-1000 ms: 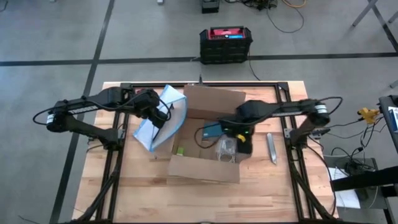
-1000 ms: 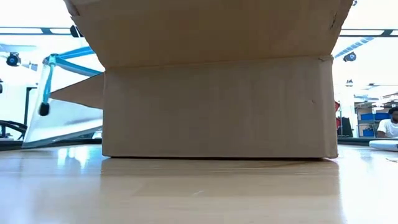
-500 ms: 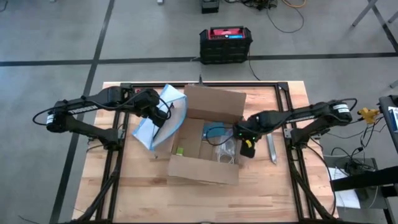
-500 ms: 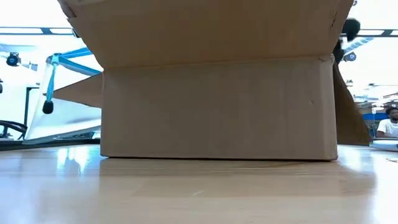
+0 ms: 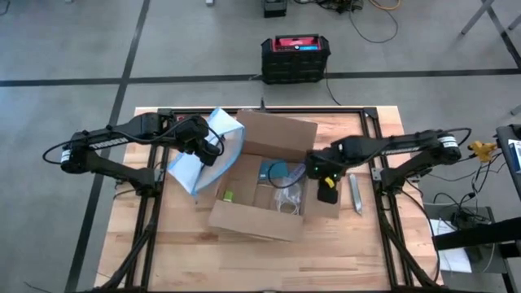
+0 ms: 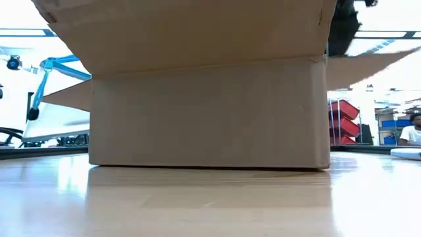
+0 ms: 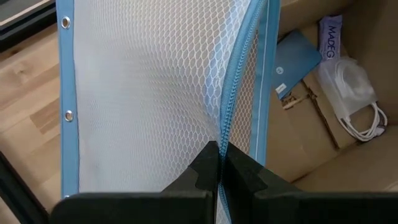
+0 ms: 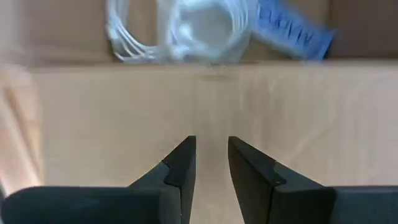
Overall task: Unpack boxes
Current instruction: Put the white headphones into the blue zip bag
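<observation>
my left fingers [image 7: 219, 163] are pinched shut on the blue zipper seam of the mesh bag [image 7: 155, 87], holding it up over the left edge of the box [image 5: 260, 195]. my right fingers [image 8: 211, 163] stand narrow with a slim gap and nothing between them, hovering just over the box's right flap [image 8: 186, 106], which lies folded outward.

the box sits mid-desk [image 5: 358, 252], open, four flaps spread. i judge it light and fairly stiff — corrugated walls hold their shape, but the flaps hinge easily and the whole thing slides on the smooth wood when nudged. a flap edge is the handy place to take hold, pinched thin between the fingers; the wall rim would be firmer for steadying. inside i see a coiled white cable in a clear wrap [image 7: 354, 93], a flat blue packet [image 7: 297, 59] and a small green thing [image 5: 230, 196] — the cable looks soft and slippery in its wrap, so grab the bunched middle.

compared with a second ago: my right fingers have stayed over the box's right side and have narrowed, the flap has been pushed down flat, and the box has shifted a little toward the left. the left hold on the bag is unchanged. beyond the desk stands a black crate [image 5: 295, 59] on the floor.
</observation>
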### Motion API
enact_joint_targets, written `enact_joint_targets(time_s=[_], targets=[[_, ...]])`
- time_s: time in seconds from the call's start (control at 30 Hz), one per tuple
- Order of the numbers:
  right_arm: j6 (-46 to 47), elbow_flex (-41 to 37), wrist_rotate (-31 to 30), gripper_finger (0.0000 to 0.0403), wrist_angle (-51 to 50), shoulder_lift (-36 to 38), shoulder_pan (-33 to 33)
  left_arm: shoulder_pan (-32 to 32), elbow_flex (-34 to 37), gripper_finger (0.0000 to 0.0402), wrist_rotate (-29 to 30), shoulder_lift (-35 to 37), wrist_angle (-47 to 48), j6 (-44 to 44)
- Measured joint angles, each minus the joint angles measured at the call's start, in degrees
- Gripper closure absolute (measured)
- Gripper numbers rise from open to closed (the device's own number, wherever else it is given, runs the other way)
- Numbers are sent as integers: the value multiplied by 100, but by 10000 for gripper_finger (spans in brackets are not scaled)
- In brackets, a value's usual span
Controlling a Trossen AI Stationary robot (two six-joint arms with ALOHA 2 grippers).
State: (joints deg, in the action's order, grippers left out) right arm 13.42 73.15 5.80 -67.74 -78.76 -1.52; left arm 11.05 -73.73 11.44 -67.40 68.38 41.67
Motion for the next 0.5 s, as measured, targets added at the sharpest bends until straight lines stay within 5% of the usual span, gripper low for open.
enact_joint_targets(time_s=[0.2, 0.5], targets=[[-609, 683, -50, 313, 572, -314, 277, 37, -2, 401, 0, -2, -73, -26], [-2043, 752, 196, 230, 1343, -1725, 455, 81, -4, 401, -67, -2, -171, -66]])
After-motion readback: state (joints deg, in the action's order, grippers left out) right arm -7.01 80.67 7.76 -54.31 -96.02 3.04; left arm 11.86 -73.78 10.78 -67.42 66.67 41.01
